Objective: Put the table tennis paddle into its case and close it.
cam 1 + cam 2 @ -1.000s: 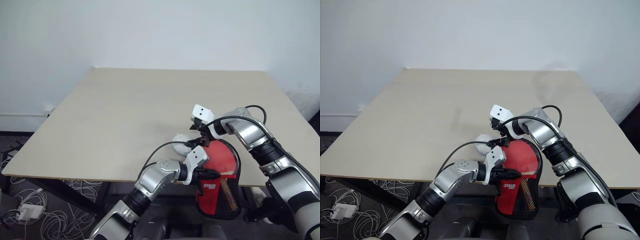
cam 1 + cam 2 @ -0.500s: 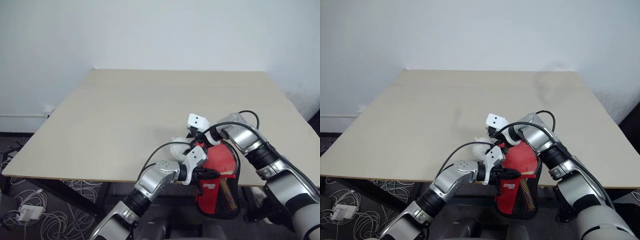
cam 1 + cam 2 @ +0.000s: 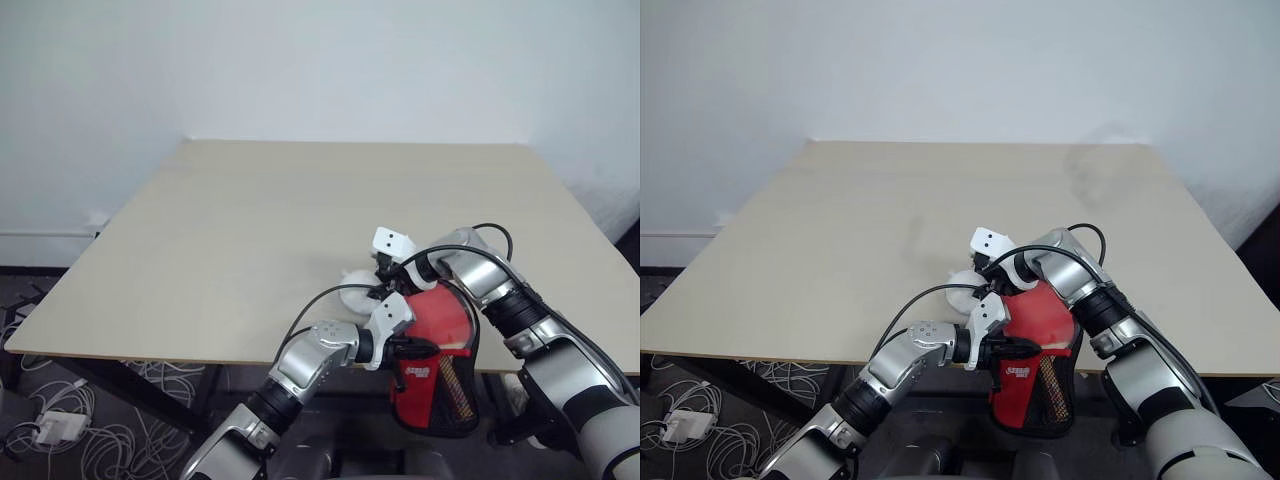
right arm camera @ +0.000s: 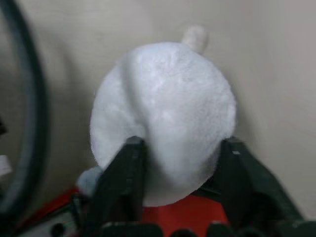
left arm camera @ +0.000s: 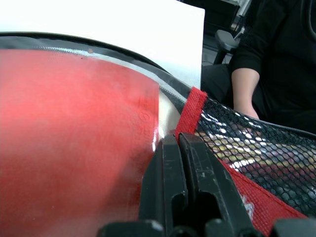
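fingers (image 4: 132, 163) of our right gripper (image 4: 180, 158) straddle the fuzzy ball (image 4: 163, 113), closing. left fingers (image 5: 170, 173) pinch the case (image 3: 435, 350) shut. we should squeeze gently, lifting clear.

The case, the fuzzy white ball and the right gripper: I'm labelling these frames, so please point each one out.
case (image 3: 432, 385), left eye view, on its red front panel.
fuzzy white ball (image 4: 165, 116), right wrist view, on its middle.
right gripper (image 4: 183, 148), right wrist view, midway between its fingertips, either side of the ball.

White fuzzy ball (image 4: 163, 118) on beige table (image 3: 250, 230); cables (image 3: 60, 425) on floor.
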You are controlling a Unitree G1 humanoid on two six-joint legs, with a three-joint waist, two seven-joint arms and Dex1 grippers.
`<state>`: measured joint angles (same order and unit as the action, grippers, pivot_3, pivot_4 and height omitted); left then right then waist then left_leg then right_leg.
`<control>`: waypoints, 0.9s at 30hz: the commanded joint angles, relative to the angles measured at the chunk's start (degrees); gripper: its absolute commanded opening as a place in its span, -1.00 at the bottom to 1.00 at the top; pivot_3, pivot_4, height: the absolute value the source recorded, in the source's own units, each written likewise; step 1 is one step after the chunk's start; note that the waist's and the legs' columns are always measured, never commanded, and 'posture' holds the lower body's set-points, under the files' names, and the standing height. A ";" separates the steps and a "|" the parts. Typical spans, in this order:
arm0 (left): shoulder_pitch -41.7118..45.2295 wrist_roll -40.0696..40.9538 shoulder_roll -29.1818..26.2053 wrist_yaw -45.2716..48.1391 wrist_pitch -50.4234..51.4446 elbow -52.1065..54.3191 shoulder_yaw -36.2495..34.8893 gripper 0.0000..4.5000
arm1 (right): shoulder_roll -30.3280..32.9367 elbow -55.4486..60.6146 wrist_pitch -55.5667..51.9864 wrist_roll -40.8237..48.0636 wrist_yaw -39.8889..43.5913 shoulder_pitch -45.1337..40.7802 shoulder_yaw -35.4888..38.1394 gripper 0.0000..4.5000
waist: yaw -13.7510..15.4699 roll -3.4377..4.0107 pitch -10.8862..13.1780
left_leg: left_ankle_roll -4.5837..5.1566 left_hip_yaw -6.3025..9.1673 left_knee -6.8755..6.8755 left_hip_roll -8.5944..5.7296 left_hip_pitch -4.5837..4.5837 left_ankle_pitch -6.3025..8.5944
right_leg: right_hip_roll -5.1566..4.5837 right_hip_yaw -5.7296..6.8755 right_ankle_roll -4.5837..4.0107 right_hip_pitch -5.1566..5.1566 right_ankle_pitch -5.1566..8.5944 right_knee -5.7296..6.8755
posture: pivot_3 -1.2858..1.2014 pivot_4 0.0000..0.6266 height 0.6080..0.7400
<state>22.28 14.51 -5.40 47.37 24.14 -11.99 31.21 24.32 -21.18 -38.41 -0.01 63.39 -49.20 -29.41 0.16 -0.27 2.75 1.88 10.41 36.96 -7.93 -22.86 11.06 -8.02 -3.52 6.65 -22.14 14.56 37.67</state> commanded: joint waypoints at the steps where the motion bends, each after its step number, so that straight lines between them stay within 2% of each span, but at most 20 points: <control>1: 0.03 -2.54 -0.46 -1.07 0.78 -3.02 -0.86 -1.00 | -0.81 0.09 0.06 -0.63 -0.71 -0.75 0.79 -0.72 | 0.01 0.00 0.00 | 0.00 0.00 0.00 0.00 0.00 0.00 | 0.00 0.00 0.00 0.00 0.00 0.00 | 0.03 -1.00 0.36; 3: 0.24 -2.88 -0.30 -1.01 0.39 -3.73 -0.97 -1.00 | -1.55 -1.43 -0.03 -1.08 -2.45 -1.27 1.80 -0.92 | -0.01 0.00 0.00 | 0.00 0.00 0.00 0.00 0.00 0.00 | 0.00 0.00 0.00 0.00 0.00 0.00 | 0.03 -1.00 0.36; 16: 1.55 -5.54 0.80 -3.99 -2.71 -8.23 -3.28 -1.00 | -7.74 -11.13 -1.42 -0.88 -12.82 -4.65 10.07 -0.92 | -0.33 0.07 -0.06 | -0.01 0.02 -0.05 0.13 0.25 0.01 | 0.11 -0.02 -0.02 0.13 0.00 0.06 | 0.03 -1.00 0.36; 27: 1.38 -6.14 1.11 -4.05 -2.97 -8.10 -4.09 -1.00 | -10.12 -14.56 -8.43 3.45 -13.85 -8.41 16.52 -0.92 | -0.36 0.11 -0.06 | -0.02 0.01 -0.05 0.12 0.22 0.01 | 0.11 -0.03 -0.02 0.07 -0.01 0.09 | 0.03 -1.00 0.36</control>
<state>23.16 11.91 -3.43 47.15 20.05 -16.46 28.73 14.53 -36.07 -46.24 1.80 50.22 -54.34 -15.65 -0.20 -0.16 2.69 1.86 10.42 36.91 -7.81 -22.64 11.07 -7.91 -3.55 6.63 -22.07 14.55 37.76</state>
